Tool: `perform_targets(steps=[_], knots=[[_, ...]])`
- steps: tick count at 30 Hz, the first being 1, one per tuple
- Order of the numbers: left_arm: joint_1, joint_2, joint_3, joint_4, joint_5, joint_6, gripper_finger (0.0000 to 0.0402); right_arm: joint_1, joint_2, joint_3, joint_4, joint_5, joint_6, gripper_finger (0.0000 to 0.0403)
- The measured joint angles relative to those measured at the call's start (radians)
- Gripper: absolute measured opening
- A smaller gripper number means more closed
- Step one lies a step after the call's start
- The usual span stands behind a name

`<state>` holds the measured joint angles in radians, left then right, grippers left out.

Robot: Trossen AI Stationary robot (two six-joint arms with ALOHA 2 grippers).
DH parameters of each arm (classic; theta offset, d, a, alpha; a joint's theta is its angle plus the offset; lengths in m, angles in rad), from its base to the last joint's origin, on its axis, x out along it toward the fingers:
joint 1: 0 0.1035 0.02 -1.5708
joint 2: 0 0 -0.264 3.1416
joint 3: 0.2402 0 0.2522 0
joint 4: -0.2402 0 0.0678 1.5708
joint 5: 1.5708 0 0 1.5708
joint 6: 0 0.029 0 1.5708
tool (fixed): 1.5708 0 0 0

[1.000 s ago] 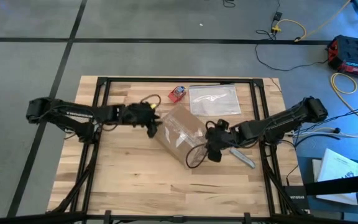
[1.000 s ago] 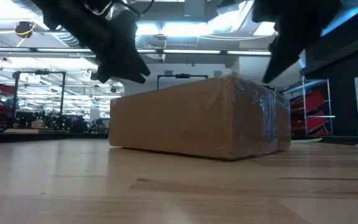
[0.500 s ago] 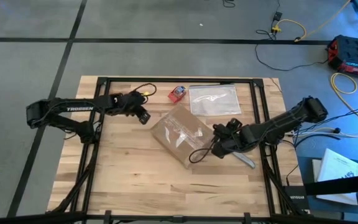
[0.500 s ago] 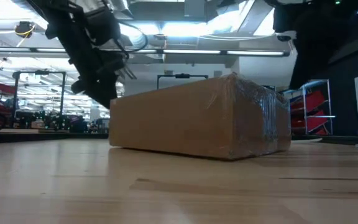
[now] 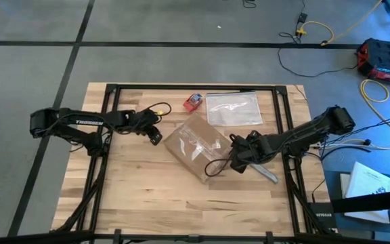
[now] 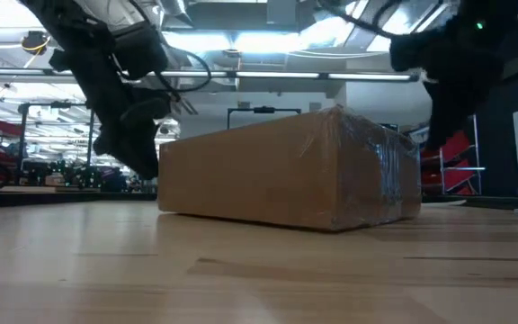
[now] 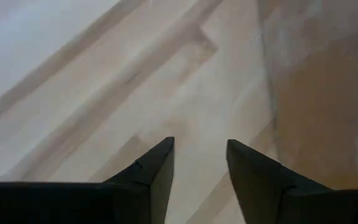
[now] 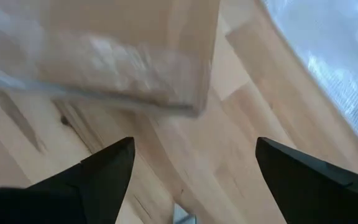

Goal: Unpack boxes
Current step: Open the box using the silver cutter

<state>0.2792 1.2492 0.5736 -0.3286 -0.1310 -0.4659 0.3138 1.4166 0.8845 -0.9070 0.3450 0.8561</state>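
— Where's the cardboard box (image 5: pixel 196 152) in all this?

— Flat on the wooden table (image 5: pixel 141 196), middle of it, turned at an angle between the two arms. Flaps down, shiny clear tape across the top and wrapped over one end. Not opened yet, I'd say.

— And the arms?

— The left gripper (image 5: pixel 156 137) hangs just beside the box's left corner, jaws narrow, nothing in them. The right gripper (image 5: pixel 239 159) sits by the opposite end, jaws spread wide, also empty. Neither touches the cardboard, as far as I can make out.

— So what's next?

— Getting through that tape, probably. It's slick film over matte brown board. One gripper likely has to pin the box while the other works a flap edge.

— Anything else lying about?

— A clear, crinkly plastic bag (image 5: pixel 233 108) and a small red-and-blue object (image 5: pixel 193 102) behind the box.
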Motion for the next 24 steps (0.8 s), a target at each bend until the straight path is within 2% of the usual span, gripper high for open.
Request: perform_targets(steps=[8,14,19,24], knots=[[-0.09,0.044,0.002,0.073,0.001,-0.062,0.0135,-0.043,0.002,-0.084,0.142,-0.001,-0.04,0.0323],[-0.17,0.09,0.001,0.174,-0.004,-0.094,0.0135,-0.14,0.002,-0.086,0.202,-0.01,-0.165,0.0323],[-0.242,0.093,0.0,0.182,-0.008,-0.158,0.0135,-0.224,0.002,-0.087,0.215,-0.013,-0.248,0.0323],[-0.345,0.094,0.0,0.183,0.092,-0.242,0.0135,-0.295,0.002,-0.087,0.268,-0.006,-0.314,0.0323]])
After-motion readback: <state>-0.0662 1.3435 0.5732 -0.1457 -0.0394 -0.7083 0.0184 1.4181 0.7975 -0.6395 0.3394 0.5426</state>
